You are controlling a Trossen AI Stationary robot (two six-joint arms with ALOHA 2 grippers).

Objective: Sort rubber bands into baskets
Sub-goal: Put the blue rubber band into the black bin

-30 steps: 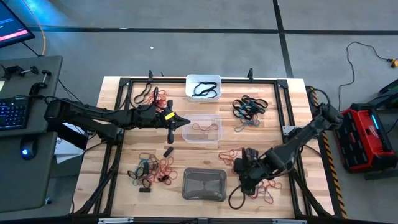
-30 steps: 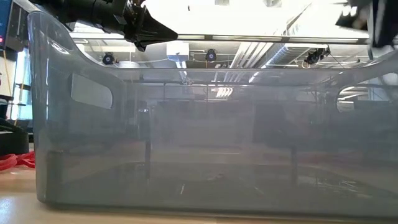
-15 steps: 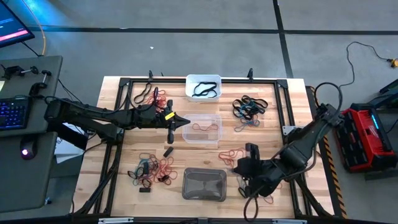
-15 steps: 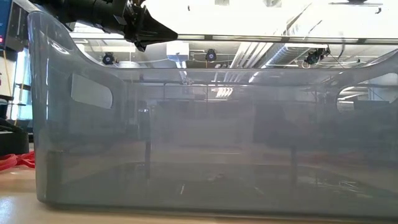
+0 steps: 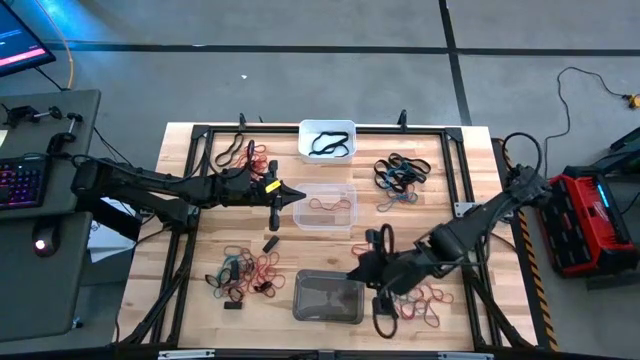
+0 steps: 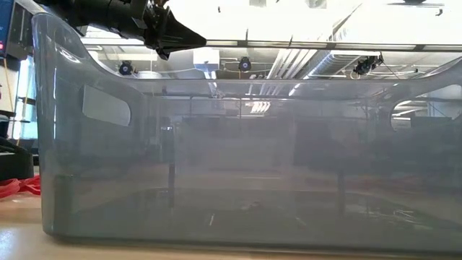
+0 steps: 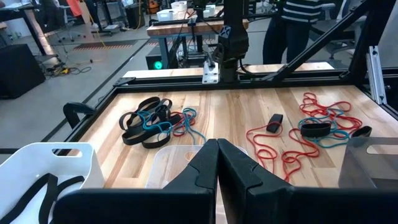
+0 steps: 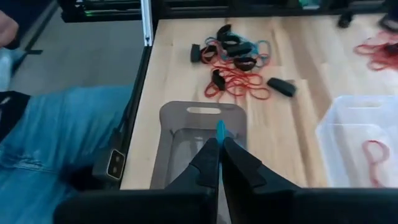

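My right gripper (image 5: 354, 272) is shut on a blue-teal rubber band (image 8: 220, 129), just right of the translucent grey basket (image 5: 328, 297), which fills the low view (image 6: 238, 159). My left gripper (image 5: 293, 196) waits shut and empty at the left end of the clear basket (image 5: 326, 207), which holds a red band (image 8: 374, 154). At the far edge, the white basket (image 5: 327, 140) holds black bands. Loose bands lie in heaps at the far left (image 5: 245, 153), far right (image 5: 400, 172), near left (image 5: 248, 275) and near right (image 5: 422, 302). My right gripper pinches the blue-teal band between its two fingertips (image 8: 212, 151); a short teal end (image 8: 220, 127) sticks out past them. The fingers slant down toward the table's left edge. The band is lifted clear of the table, and the rest of it is hidden between the fingers.
Black frame rails (image 5: 460, 170) run along the table's edges. Small black pieces (image 5: 271, 243) lie on the wood near the left heap. A person's leg in jeans (image 8: 56, 124) shows beside the table's near edge. Bare wood lies between the baskets.
My right gripper has risen off the near right heap and gone toward the table's left edge, up to the grey basket. It has tipped from pointing steeply down to a shallower slant and has rolled, staying shut with the teal band.
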